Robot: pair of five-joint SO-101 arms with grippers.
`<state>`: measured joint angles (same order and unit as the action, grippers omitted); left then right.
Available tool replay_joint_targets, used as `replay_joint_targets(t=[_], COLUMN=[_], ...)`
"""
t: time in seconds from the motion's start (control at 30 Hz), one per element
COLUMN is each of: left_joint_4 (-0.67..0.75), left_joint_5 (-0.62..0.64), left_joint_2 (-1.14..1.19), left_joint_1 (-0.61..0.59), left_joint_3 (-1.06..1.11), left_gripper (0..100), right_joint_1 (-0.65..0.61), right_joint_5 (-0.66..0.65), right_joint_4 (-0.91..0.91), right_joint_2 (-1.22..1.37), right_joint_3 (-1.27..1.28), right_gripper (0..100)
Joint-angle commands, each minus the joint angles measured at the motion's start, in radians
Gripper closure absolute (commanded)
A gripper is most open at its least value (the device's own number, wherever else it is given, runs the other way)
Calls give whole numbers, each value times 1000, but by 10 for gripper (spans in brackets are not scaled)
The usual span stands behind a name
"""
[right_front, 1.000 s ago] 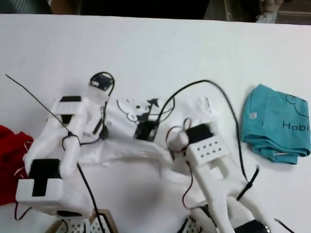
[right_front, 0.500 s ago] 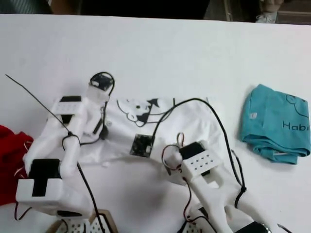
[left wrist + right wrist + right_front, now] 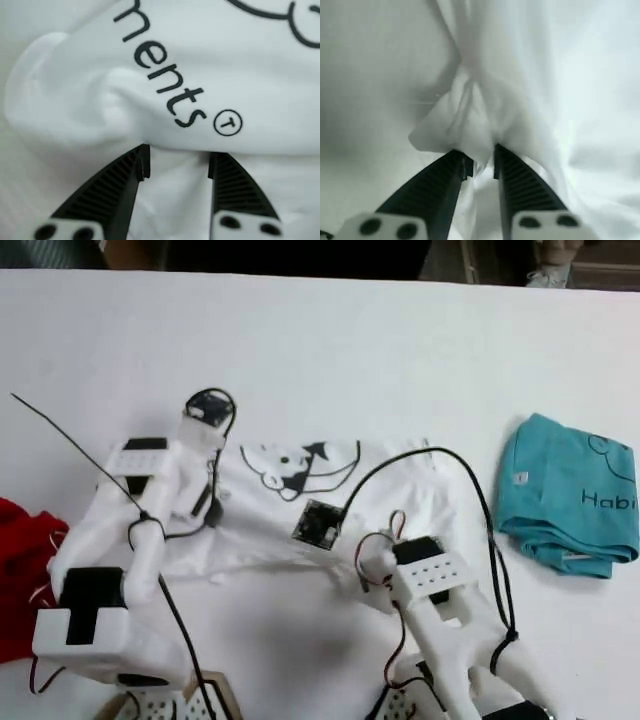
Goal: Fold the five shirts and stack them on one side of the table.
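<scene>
Sprawling across the desk (image 3: 320,330) lay the white shirt (image 3: 390,490), surely soft, light and floppy, best pinched at its hem corners; the folded teal shirt (image 3: 565,495) sat well apart, near the desk's edge. The right end effector (image 3: 481,157) was clamped on a bunched fold, the left end effector (image 3: 176,162) parted, astride the cloth.

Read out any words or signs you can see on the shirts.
On the teal shirt: dark lettering cut off at the picture's edge, no whole word; its tag is too small to read.
On the white shirt: the tail of a dark word, then a circled mark; its start is out of frame.
</scene>
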<state>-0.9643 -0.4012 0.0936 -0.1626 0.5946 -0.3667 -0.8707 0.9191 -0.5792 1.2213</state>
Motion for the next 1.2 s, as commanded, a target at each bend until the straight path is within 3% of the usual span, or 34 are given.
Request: replay_joint_targets(t=[0.0,0.5,0.77,0.97,1.17], left_joint_4=[11,11,11,11,11], left_joint_5=[-2,-2,-2,-2,-2], left_joint_2=[8,8,8,8,8], left_joint_1=[2,2,2,2,2], left_joint_3=[-13,-16,-16,-16,-16], left_gripper=[787,787,787,786,786], right_joint_1=[16,7,-171,-165,-171], right_joint_5=[0,0,31,71,68], right_joint_4=[2,288,346,298,321], right_joint_2=[-30,-30,-30,-22,-22], right_joint_3=[-5,-215,-184,-132,-130], right_gripper=[975,977,970,800,776])
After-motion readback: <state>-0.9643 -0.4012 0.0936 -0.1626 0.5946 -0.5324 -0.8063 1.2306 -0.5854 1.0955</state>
